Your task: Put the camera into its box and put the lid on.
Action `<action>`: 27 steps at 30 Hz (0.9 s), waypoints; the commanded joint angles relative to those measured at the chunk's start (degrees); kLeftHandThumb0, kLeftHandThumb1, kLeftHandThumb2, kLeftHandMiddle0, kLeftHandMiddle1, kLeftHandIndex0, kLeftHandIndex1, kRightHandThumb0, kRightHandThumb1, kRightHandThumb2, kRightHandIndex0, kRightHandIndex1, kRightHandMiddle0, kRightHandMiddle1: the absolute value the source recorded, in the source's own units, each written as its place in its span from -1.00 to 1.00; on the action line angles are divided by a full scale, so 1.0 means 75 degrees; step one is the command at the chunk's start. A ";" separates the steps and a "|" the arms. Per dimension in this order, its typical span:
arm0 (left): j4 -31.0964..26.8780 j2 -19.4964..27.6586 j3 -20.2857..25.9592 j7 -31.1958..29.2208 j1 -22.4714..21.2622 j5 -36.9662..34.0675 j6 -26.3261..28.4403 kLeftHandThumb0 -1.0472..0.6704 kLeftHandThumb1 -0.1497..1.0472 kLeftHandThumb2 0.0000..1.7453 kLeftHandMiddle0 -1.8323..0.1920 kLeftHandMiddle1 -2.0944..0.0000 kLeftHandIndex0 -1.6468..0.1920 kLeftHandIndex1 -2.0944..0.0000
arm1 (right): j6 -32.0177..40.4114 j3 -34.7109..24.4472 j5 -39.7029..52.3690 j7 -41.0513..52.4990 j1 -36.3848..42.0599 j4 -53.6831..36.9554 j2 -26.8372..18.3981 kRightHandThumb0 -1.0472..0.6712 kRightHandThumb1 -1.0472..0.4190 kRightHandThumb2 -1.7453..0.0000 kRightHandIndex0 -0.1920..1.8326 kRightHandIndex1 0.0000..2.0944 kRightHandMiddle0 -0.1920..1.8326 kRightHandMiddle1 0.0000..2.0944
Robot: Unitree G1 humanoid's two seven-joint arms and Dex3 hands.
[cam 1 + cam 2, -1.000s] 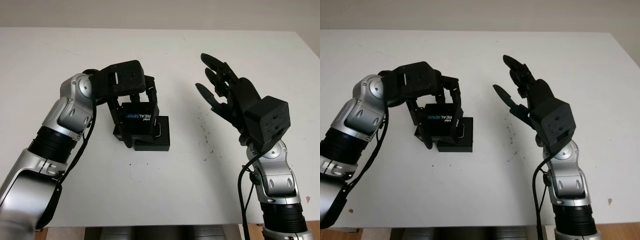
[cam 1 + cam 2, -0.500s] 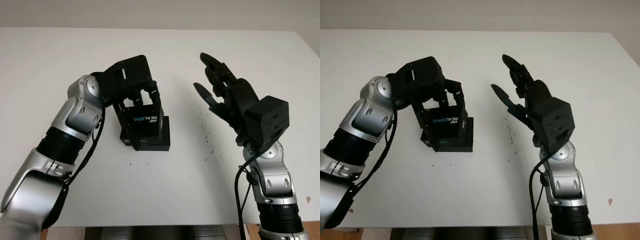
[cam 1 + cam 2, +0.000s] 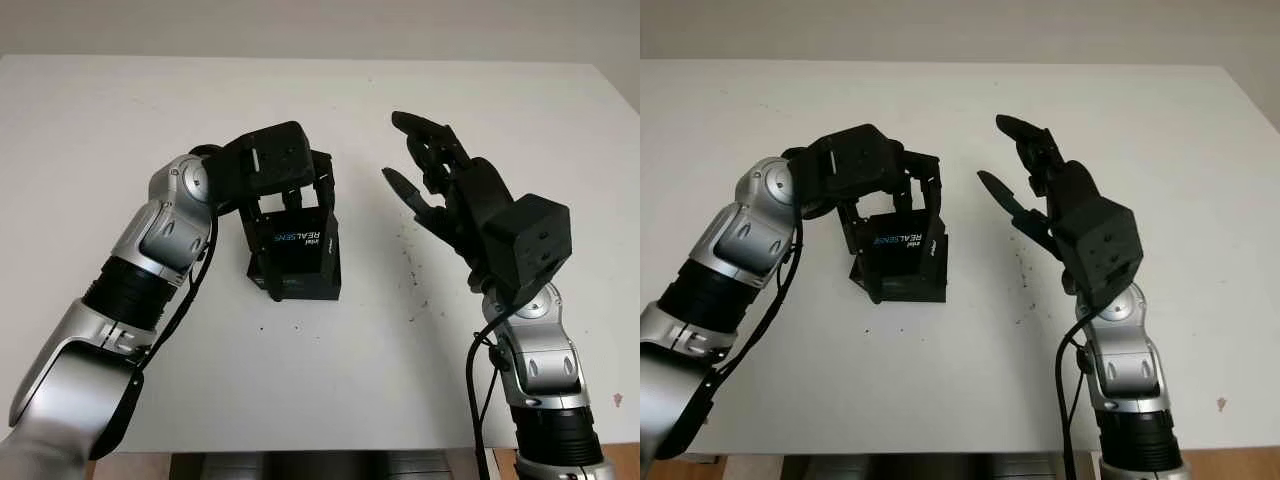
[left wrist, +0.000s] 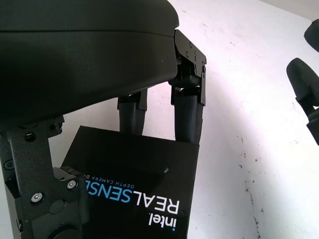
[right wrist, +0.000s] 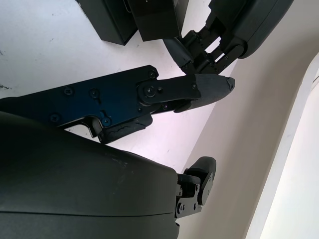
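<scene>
White counter (image 3: 120,150) carries the black box (image 3: 310,283), over which the left robot hand (image 3: 285,215) grips the lid (image 3: 300,240) for seating, while the right robot hand (image 3: 440,180) waits beside the box, released.

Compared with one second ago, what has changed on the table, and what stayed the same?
The left robot hand, gripping the lid throughout, shifted it slightly to the right above the box, which it now mostly hides. The box did not move. The right robot hand stayed open and raised beside it, holding nothing.
</scene>
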 commanded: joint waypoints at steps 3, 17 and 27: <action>-0.0092 -0.0153 0.0034 0.0107 0.0042 -0.0075 -0.0037 -0.12 1.00 -0.77 0.45 -0.74 0.41 -0.92 | -0.0052 -0.0007 -0.0009 -0.0060 -0.0004 0.0009 0.0007 -0.61 -1.00 0.74 -0.68 -0.94 -0.85 -0.35; -0.0784 -0.0381 -0.0277 -0.0036 0.0061 0.0249 0.1497 -0.32 1.00 -0.66 0.88 -0.58 0.91 -0.63 | -0.0164 0.0076 -0.0096 -0.0159 -0.0062 0.0122 0.0041 -0.60 -1.00 0.73 -0.66 -0.94 -0.85 -0.32; -0.1731 -0.0364 -0.0697 -0.0102 0.0063 0.0555 0.2430 -0.42 1.00 -0.54 0.83 0.90 1.00 0.53 | -0.0470 0.0089 -0.0065 -0.0099 0.0005 0.0246 -0.0001 -0.57 -1.00 0.71 -0.62 -0.92 -0.88 -0.24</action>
